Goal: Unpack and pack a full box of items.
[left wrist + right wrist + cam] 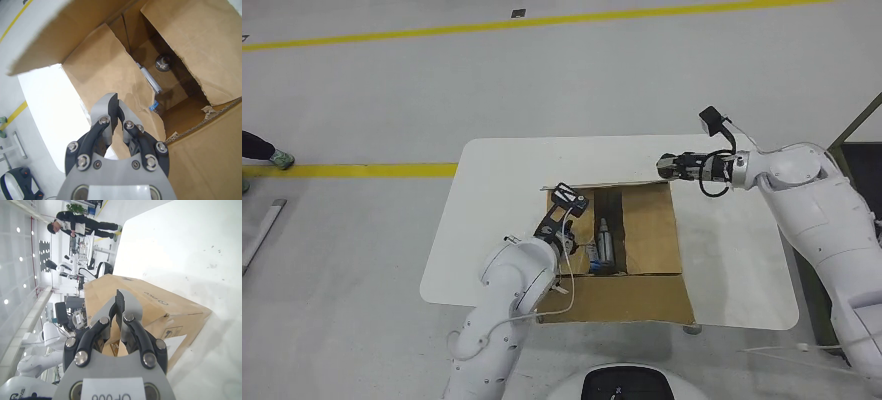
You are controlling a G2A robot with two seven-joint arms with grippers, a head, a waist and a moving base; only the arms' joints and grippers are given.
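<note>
A brown cardboard box (647, 235) sits open on a white rounded table (502, 200), its side flaps folded inward. The left gripper (115, 103) hangs over the box's near-side flap, a torn sheet of brown card (105, 62). Its grey fingers and black pads are pressed together, with nothing visibly caught between them. Whether the tips touch the flap cannot be told.

The step in hand appears to be unpacking. To do it well, the left gripper would need to spread its fingers before it enters. It should pass beyond the flap's ragged edge rather than through it, then come straight down onto one item and close across the item's narrow width.

The items lie on the box floor, beyond and below the left gripper's fingertips:
- A slim silvery tube (149, 79) lies just past the torn edge.
- A small clear item with a blue label (153, 106) is the nearest, partly hidden by the flap.
- A short, round, dull-metal cylinder (163, 63) is the farthest, standing end-up.

The right gripper (120, 303) hangs at the box's far corner with its fingers also pressed together. The box's outer wall lies directly beyond its tips. Whether it pinches a flap edge cannot be told.
</note>
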